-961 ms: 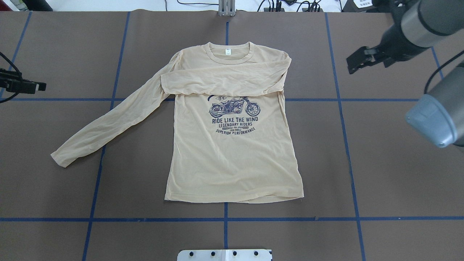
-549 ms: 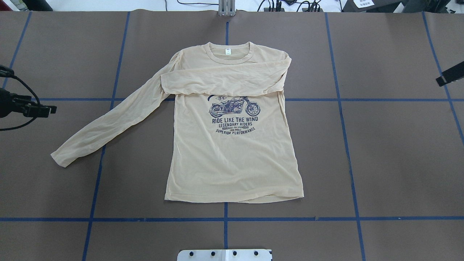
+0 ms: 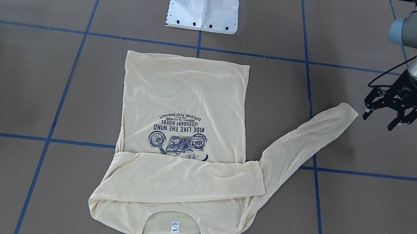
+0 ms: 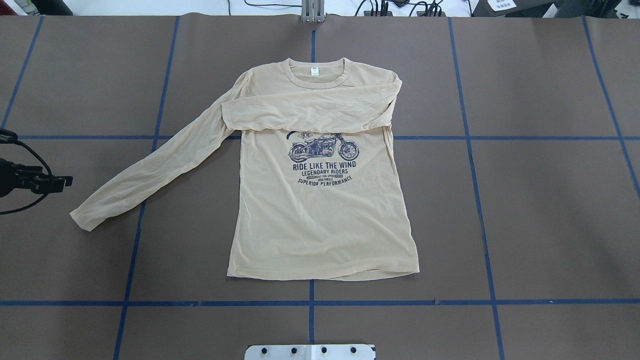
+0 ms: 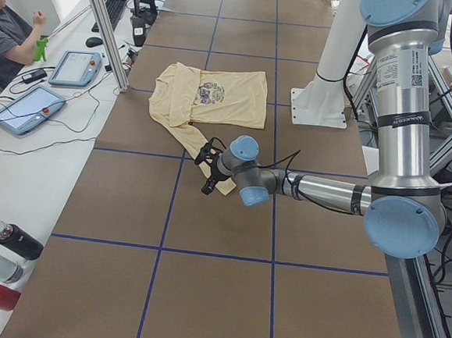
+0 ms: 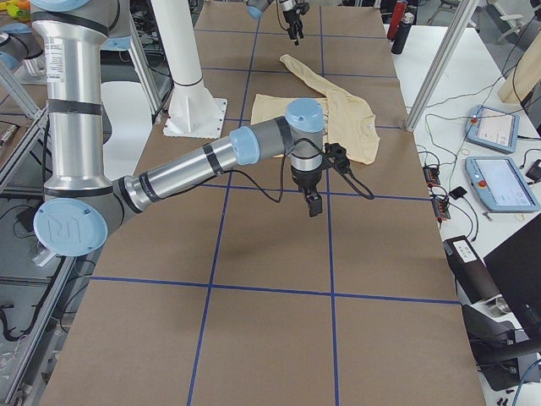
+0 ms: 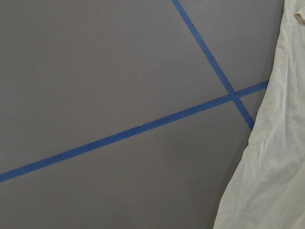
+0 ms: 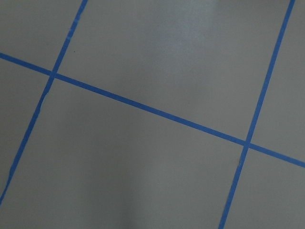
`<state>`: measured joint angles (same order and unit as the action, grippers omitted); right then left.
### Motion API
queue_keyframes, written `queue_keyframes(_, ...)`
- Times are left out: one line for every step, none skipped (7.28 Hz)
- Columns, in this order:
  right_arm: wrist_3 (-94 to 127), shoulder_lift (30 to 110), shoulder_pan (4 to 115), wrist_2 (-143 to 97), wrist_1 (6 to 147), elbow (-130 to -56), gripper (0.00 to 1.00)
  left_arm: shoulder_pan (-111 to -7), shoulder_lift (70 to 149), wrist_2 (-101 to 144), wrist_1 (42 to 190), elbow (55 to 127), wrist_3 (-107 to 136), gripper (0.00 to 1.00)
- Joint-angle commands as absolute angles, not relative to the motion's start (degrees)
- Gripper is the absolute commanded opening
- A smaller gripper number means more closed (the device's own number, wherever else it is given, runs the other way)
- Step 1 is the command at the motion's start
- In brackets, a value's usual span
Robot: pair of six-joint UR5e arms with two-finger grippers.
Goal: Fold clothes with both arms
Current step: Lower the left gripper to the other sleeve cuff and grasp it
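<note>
- Your shirt [image 4: 320, 220] lies flat and print-up in the middle of the brown table [image 4: 525, 210]. Its hem is on the near side by the white pedestal base [image 3: 205, 2] and its collar is on the far side.
- The small white neck label [image 4: 314, 71] shows inside the collar. The dark motorcycle print [image 4: 324, 160] sits on the chest below it.
- The sleeve from the robot's right [image 4: 310, 112] is folded across the chest. It covers the top edge of the print and ends near the left shoulder.
- The other sleeve [image 4: 150, 170] stretches out diagonally to the robot's left and toward the near side. Its cuff [image 3: 350, 110] lies flat on the table.
- The left gripper [image 3: 379, 118] hangs just to the left of that cuff, not touching it. Its fingers are spread apart with nothing between them.
- The left wrist camera shows pale sleeve cloth [image 7: 271, 176] along its right edge, beside crossing strips of blue tape [image 7: 143, 129].
- The right gripper [image 6: 314, 203] points down over bare table on the robot's right, well apart from the shirt. Its fingers are apart.
- The right wrist camera shows only brown table and blue tape lines.
</note>
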<state>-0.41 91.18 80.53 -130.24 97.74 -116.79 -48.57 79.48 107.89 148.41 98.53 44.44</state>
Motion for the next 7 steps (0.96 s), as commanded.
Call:
queue_keyframes(-0.5,91.2,80.6,-130.3,97.6,-116.8,1.0,-43.6,79.2,105.2,148.5,98.3,52.4,0.59)
queue_keyframes(-0.5,91.2,80.6,-130.3,97.6,-116.8,1.0,-41.4,79.2,103.7,148.6,97.5,53.5,0.59)
queue_keyframes(-0.5,91.2,80.6,-130.2,97.6,-116.8,1.0,-41.2,79.2,103.7,148.6,97.1,53.5,0.56)
queue_keyframes(-0.5,91.2,80.6,-130.2,97.6,-116.8,1.0,-41.2,79.2,103.8,148.6,96.9,53.5,0.51)
queue_keyframes(-0.5,91.2,80.6,-130.3,97.6,-116.8,1.0,-41.2,79.2,104.0,148.6,96.9,53.7,0.48)
queue_keyframes(-0.5,91.2,80.6,-130.2,97.6,-116.8,1.0,-41.2,79.2,104.1,148.7,96.9,53.6,0.46)
queue_keyframes(-0.5,91.2,80.6,-130.2,97.6,-116.8,1.0,-41.2,78.9,104.2,148.7,96.9,53.7,0.45)
